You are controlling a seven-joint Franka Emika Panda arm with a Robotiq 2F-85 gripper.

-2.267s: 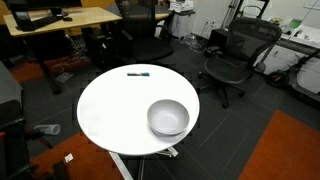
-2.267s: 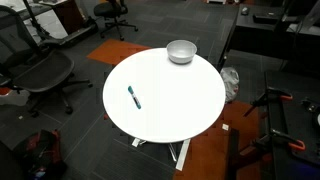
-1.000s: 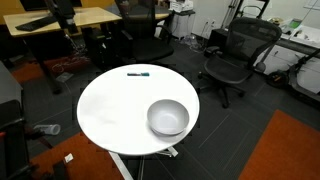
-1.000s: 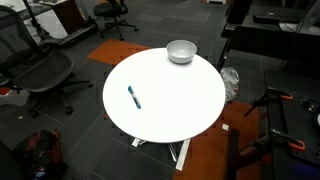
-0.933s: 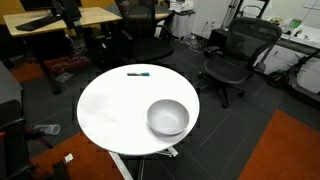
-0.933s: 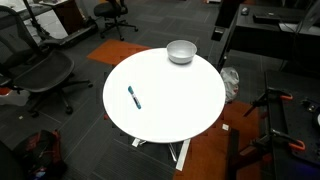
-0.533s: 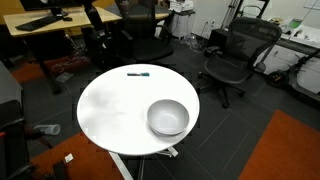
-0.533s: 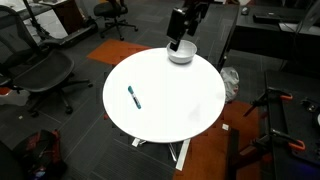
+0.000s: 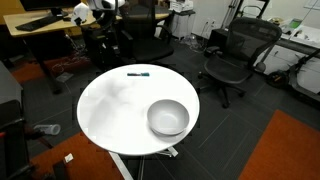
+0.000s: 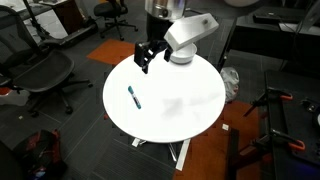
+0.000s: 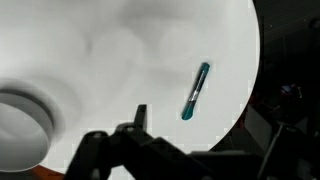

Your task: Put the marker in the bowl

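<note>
The marker (image 9: 138, 74), dark with a blue-teal end, lies flat on the round white table (image 9: 110, 120) near its edge. It also shows in an exterior view (image 10: 133, 97) and in the wrist view (image 11: 196, 91). The light grey-white bowl (image 9: 168, 117) stands upright and empty near the opposite edge. In an exterior view the bowl (image 10: 181, 58) is partly hidden behind the arm, and its rim (image 11: 22, 118) shows in the wrist view. My gripper (image 10: 147, 56) hangs open and empty above the table, between bowl and marker, apart from both.
Black office chairs (image 9: 232, 52) (image 10: 40, 75) stand around the table. Wooden desks (image 9: 55, 20) are behind it. Orange carpet patches (image 9: 285, 150) lie on the dark floor. A tripod leg (image 10: 272, 100) stands to one side.
The arm has swung in over the table from the side away from the bowl and now hangs between bowl and marker. Marker and bowl have not moved.
</note>
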